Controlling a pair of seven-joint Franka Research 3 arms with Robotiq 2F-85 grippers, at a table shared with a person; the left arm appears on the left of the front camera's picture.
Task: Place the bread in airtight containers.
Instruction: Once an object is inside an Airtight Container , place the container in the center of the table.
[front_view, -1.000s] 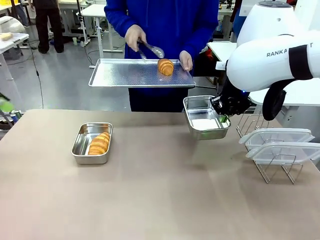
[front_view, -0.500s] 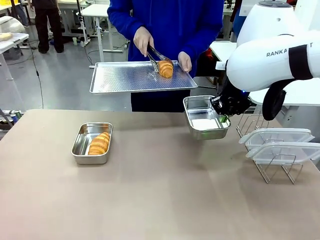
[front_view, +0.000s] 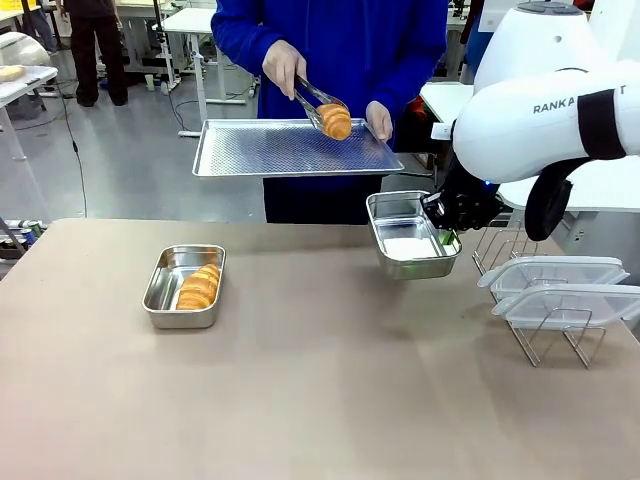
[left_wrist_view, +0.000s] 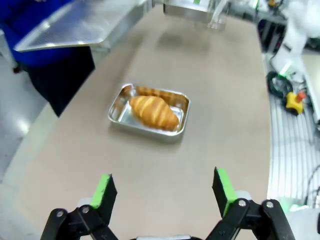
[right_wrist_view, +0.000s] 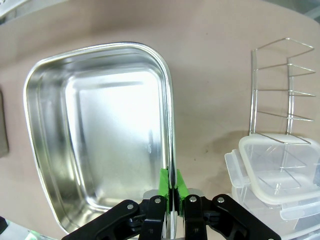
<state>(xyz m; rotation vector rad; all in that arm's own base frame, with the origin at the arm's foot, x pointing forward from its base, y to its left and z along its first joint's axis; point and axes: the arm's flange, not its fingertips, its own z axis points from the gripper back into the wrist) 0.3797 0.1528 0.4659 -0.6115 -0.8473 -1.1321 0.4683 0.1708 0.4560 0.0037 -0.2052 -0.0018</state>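
Observation:
One croissant (front_view: 198, 286) (left_wrist_view: 153, 111) lies in a steel container (front_view: 160, 285) (left_wrist_view: 118, 110) on the table's left side. A person across the table grips a second croissant (front_view: 335, 121) in metal tongs (front_view: 309, 100), just above a flat tray (front_view: 260, 150) held in the other hand. My right gripper (front_view: 445, 236) (right_wrist_view: 171, 186) is shut on the rim of an empty steel container (front_view: 400, 222) (right_wrist_view: 55, 150), holding it off the table near the person. My left gripper (left_wrist_view: 162, 186) hovers open above the table, short of the filled container.
A wire rack (front_view: 545, 340) (right_wrist_view: 280, 95) at the right holds two clear plastic lids (front_view: 560, 285) (right_wrist_view: 280, 170). The tray's underside (left_wrist_view: 65, 25) shows in the left wrist view. Bare tabletop (front_view: 320, 400) spreads across the middle and front.
The person closed the tongs on the croissant and lifted it off the tray, and the tray shifted slightly right. My left gripper has turned and moved slightly; my right arm has not moved.

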